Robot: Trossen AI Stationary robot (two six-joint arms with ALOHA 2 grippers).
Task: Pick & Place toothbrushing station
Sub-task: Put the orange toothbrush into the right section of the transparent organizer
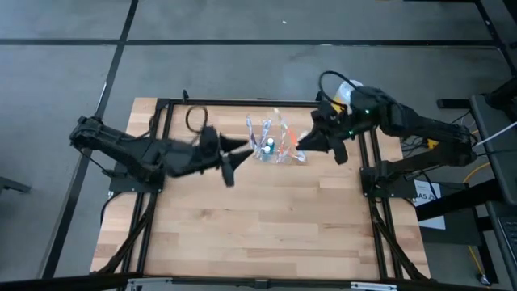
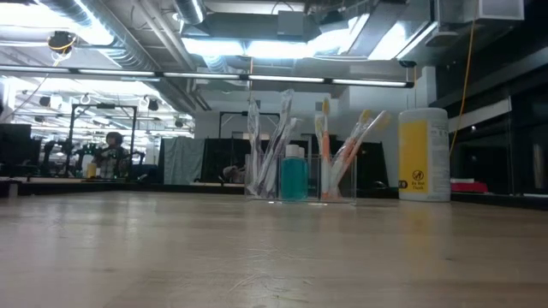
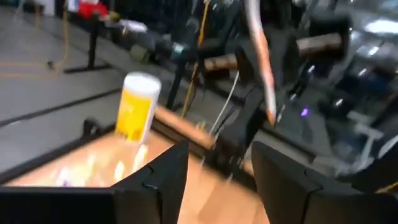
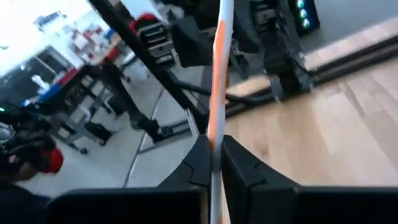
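Station [image 1: 275, 141] sits upright near the table [image 1: 258, 234] far edge, brushes pointing up; you've open room in front. Left gripper [image 1: 240, 153] fingers released, empty. Right gripper [image 1: 300, 144] clenched on a toothbrush [image 4: 219, 74].

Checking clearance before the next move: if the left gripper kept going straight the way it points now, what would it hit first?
Probably the toothbrushing station. Seen from above, the open left gripper points right at it from its left side, nothing between them. Height is unclear, so it might meet the upright brushes first.
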